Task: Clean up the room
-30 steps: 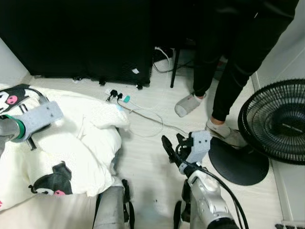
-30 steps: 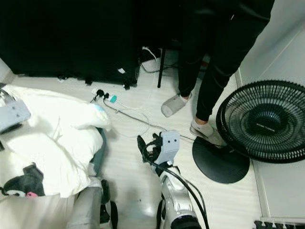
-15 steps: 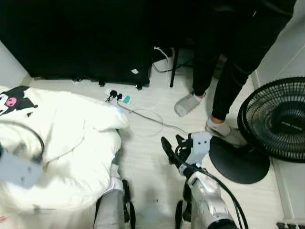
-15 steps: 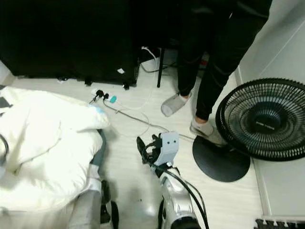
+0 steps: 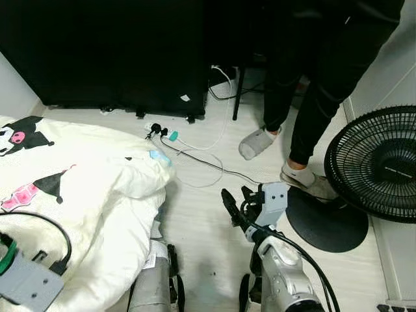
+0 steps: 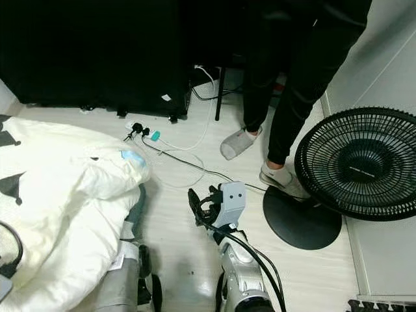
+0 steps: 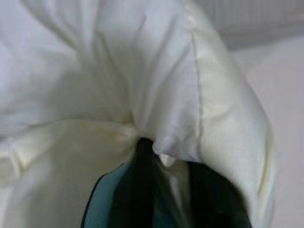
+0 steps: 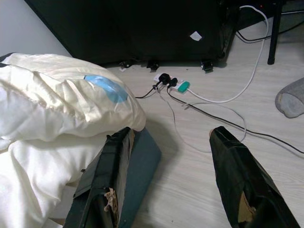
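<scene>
Left wrist view showed the cream-white padded duvet (image 7: 156,95) bunched into a tight fold right at the left end effector (image 7: 142,156), whose black fingers were clamped together on the fabric. From the head camera, this large cartoon-printed duvet (image 5: 84,201) lay heaped over the left side of the view, spreading away from the left arm's grey wrist housing (image 5: 26,286) toward the dark furniture, with a small light-blue patch (image 5: 159,158) at its far edge.

Off to the right of that clamped fold, well apart from it, the right end effector (image 5: 237,207) hung above the pale wood-look floor (image 5: 201,227); its two long black fingers (image 8: 237,175) stood wide apart with nothing between them. The duvet's edge lay just beside the right end effector's left finger, over a dark teal-grey slab (image 8: 142,161) that poked out from under the bedding.

Beyond the right end effector, a white power strip with black plugs and a teal plug (image 5: 161,132) sat on the floor, with white and black cables (image 5: 201,159) trailing from it. Farther still stood a big black cabinet (image 5: 110,52). To the right of the right end effector, a person in black trousers and grey socks (image 5: 305,97) stood on the floor, and to the right of that person sat a black round-grilled floor fan (image 5: 377,166) on its disc base.
</scene>
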{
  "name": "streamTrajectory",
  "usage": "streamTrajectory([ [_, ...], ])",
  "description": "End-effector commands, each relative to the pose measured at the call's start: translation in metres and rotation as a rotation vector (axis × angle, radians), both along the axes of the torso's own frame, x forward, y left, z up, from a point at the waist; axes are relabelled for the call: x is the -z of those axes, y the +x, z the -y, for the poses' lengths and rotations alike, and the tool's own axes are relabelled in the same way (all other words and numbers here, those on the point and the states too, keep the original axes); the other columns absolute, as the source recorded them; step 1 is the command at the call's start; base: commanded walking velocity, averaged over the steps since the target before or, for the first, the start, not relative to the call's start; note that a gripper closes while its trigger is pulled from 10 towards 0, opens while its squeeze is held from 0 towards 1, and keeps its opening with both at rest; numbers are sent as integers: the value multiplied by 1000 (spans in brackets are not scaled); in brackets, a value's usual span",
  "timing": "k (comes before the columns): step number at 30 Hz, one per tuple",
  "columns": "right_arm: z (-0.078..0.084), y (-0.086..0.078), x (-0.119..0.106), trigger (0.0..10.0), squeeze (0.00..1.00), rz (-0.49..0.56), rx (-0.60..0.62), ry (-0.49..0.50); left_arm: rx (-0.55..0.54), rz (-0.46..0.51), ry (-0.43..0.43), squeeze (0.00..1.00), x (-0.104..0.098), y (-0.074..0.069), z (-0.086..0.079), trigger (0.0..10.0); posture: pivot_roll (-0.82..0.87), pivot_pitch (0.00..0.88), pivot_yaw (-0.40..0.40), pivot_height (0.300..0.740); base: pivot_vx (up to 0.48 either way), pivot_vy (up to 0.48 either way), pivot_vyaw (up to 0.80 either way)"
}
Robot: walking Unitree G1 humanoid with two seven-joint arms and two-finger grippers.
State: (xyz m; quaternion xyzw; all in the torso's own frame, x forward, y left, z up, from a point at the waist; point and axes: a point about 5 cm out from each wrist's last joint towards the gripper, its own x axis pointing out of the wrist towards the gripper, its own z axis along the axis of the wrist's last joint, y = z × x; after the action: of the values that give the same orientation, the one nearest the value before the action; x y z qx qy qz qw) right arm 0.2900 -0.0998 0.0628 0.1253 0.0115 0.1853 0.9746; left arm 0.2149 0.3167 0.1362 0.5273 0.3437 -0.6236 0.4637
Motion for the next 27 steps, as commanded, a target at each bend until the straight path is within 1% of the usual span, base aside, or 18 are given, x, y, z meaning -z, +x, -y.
streamTrajectory([
  [1,-1,-3,6,10000,0,-26,-10,-7,-36,-23,-46,1000,-5,-1,4,10000,137,219,57,615,0,0,0],
  [2,-2,-3,6,10000,0,-26,-12,-6,-90,16,-211,1000,-27,10,23,10000,143,216,56,615,0,0,0],
  [3,-2,-3,6,10000,0,-26,-12,-6,-90,16,-211,1000,-27,10,23,10000,143,216,56,615,0,0,0],
  [4,-3,-4,6,10000,0,-26,-14,-6,-122,13,-367,1000,-47,15,40,10000,143,216,56,615,0,0,0],
  [5,-4,-4,7,10000,0,-30,-21,-6,-153,-41,-656,1000,-80,20,68,10000,145,214,56,615,0,0,0],
  [7,-5,-4,7,10000,0,-30,-23,-6,-171,-64,-798,1000,-92,23,82,10000,144,212,57,615,0,0,0],
  [8,-5,-4,7,10000,0,-30,-23,-6,-171,-64,-798,1000,-92,23,82,10000,144,212,57,615,0,0,0],
  [9,-5,-3,7,10000,0,-29,-23,-5,-192,-49,-918,1000,-99,28,94,10000,141,208,58,615,0,0,0],
  [10,-5,-3,6,10000,0,-27,-23,-5,-202,-38,-973,1000,-103,31,100,10000,141,208,58,615,0,0,0],
  [12,-5,-3,6,10000,0,-27,-23,-4,-207,-32,-1005,1000,-105,33,103,10000,141,208,58,615,0,0,0],
  [13,-5,-2,5,10000,0,-25,-21,-4,-242,32,-1102,224,-112,44,114,10000,137,203,57,615,0,0,0],
  [14,-5,-2,5,10000,0,-23,-19,-3,-293,135,-1200,0,-118,59,124,10000,136,199,56,615,0,0,0],
  [17,-4,-1,5,10000,0,-22,-18,-2,-335,197,-1268,0,-123,68,132,10000,136,199,56,615,0,0,0],
  [18,-4,-1,5,10000,0,-21,-17,-4,-382,282,-1316,0,-125,79,138,10000,136,195,56,615,0,0,0],
  [23,-4,-1,5,10000,0,-20,-17,-6,-406,330,-1332,0,-125,85,141,10000,133,194,56,615,0,0,0],
  [24,-2,0,1,10000,0,-3,6,-7,-566,450,-1357,0,-117,100,143,10000,119,188,58,615,0,0,0],
  [26,-2,0,1,10000,0,-3,6,-7,-566,450,-1357,0,-117,100,143,10000,119,188,58,615,0,0,0],
  [27,-1,3,-5,10000,0,23,35,0,-745,570,-1356,0,-102,113,140,10000,112,184,59,615,0,0,0],
])
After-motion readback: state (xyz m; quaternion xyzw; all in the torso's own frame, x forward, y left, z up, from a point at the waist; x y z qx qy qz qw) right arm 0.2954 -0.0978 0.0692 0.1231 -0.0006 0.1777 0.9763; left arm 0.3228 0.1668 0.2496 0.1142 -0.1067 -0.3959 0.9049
